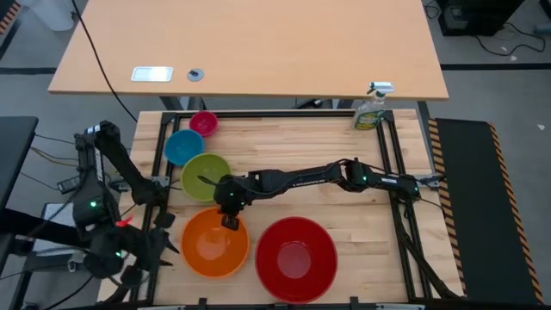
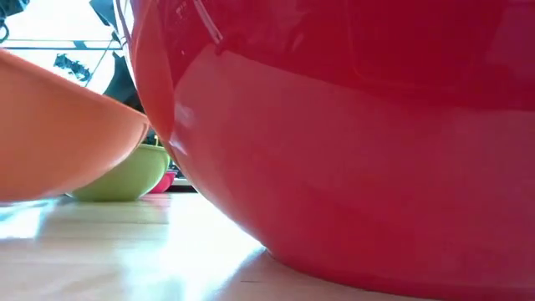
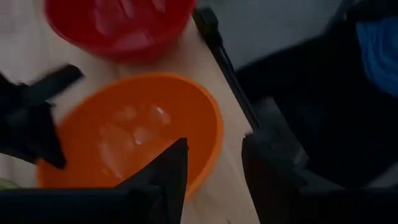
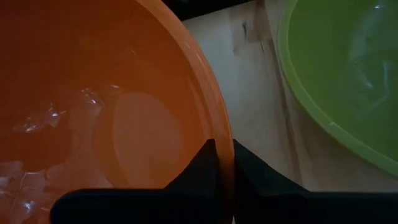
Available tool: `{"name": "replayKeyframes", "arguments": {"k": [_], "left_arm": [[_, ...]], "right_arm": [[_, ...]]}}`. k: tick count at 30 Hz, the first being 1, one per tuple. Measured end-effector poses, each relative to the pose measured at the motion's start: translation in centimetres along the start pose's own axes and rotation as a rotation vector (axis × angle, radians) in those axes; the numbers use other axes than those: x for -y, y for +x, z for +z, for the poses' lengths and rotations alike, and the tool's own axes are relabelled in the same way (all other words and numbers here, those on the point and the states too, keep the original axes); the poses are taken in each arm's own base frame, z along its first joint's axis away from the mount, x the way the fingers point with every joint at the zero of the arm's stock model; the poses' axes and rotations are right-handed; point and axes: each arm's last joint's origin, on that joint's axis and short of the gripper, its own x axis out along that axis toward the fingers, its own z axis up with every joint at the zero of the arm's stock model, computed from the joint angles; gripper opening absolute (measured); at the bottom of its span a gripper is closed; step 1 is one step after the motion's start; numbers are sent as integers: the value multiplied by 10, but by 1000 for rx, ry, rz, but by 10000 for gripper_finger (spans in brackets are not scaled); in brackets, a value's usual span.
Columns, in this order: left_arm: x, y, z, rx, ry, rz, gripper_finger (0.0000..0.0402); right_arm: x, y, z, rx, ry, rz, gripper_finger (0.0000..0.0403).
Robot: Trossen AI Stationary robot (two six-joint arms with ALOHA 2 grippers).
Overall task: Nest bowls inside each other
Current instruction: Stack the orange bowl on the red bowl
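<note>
Looking straight down, we see five round glossy plastic bowls on the pale wooden table (image 1: 344, 207), none of them nested. The large red bowl (image 1: 296, 255) sits at the lower centre of the frame, with the orange bowl (image 1: 213, 243) just beside it to the left. Above the orange one lies the lime green bowl (image 1: 204, 175), then the blue bowl (image 1: 182, 146) up and to the left of it, and the smallest pink-magenta bowl (image 1: 203, 123) at the upper left of the row. The right arm reaches from the right side of the frame across the table's middle, and the right gripper (image 1: 230, 221) stands at the upper right rim of the orange bowl; in its own wrist view we see its two dark fingers (image 4: 205, 165) clenched on that orange rim, one inside the bowl and one outside, with the green bowl near on the far side. The left gripper (image 3: 214, 171) moves over the table's left part at the lower left of the overhead frame, its fingers parted and holding nothing. A green spray bottle (image 1: 372, 108) stands at the upper right corner of the table, well apart from the bowls.
</note>
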Motion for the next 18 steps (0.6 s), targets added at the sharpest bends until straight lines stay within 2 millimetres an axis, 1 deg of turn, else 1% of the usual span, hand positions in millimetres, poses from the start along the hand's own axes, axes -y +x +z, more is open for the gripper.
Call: {"name": "replayKeyframes", "arguments": {"k": [2,4,8,12,14,18], "left_arm": [[-5,-8,0,47,-6,16,155],[-10,-15,1,85,-13,28,155],[-19,-25,1,140,-30,48,155],[-25,-31,0,159,-38,57,155],[-26,-33,0,162,-46,55,155],[-26,-32,0,161,-65,55,155]], "right_arm": [[-3,-5,4,2,-4,8,25],[-7,-13,13,23,-13,36,25],[-21,-37,27,64,-55,59,26],[-40,-68,37,78,-106,73,26],[-52,-86,41,85,-125,68,26],[-81,-127,42,77,-163,39,27]]}}
